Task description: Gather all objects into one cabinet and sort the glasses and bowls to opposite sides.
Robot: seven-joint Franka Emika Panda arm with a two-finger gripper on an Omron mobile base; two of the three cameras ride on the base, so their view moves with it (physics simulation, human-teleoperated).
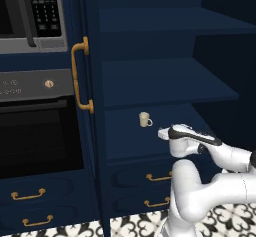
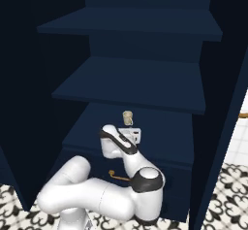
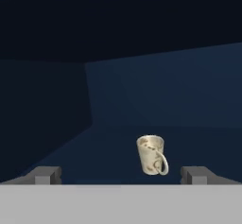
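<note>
The cream mug (image 3: 151,154) is standing upright on the lowest shelf (image 1: 165,136) of the tall navy unit, handle turned toward the claw's right finger. The claw (image 3: 120,175) is hanging wide open and empty just short of the mug, which is lying ahead of it, slightly right of centre between the fingers.

Both base views look forward into the shelf unit (image 1: 165,88) from opposite sides; the hand view sits closer (seemingly level).
</note>
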